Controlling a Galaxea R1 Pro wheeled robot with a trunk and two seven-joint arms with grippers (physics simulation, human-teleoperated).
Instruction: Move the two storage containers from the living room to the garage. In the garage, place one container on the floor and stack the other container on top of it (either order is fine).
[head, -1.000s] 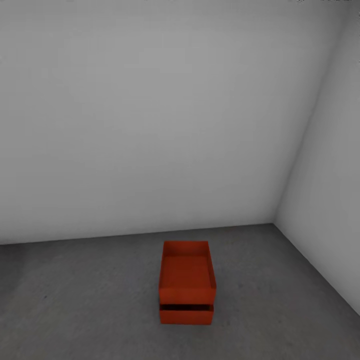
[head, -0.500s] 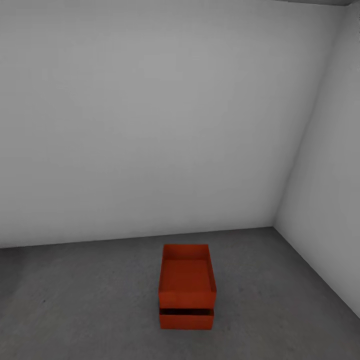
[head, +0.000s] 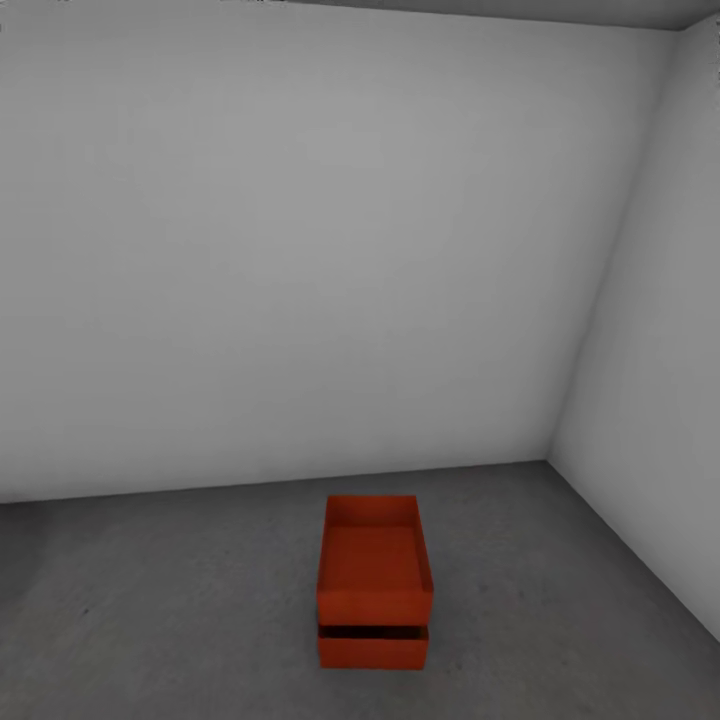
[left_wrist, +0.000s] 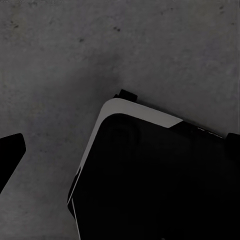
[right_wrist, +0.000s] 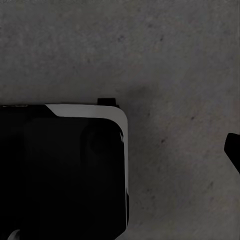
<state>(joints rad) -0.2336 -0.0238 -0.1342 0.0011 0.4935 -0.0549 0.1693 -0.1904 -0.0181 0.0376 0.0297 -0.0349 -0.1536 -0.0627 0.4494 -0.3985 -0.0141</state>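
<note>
Storage containers sit stacked, upper (head: 374, 560) on lower (head: 372, 647), on the garage floor (head: 180, 600) near the far-right corner; task apparently complete. Gripper states: both look open and empty.

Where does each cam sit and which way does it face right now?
Head: high on the robot, facing forward and down at the stacked storage containers on the floor by the wall corner.
Left wrist: aimed down at floor; dark robot base below.
Right wrist: same, base.
Both wrist views share floor and base.
</note>
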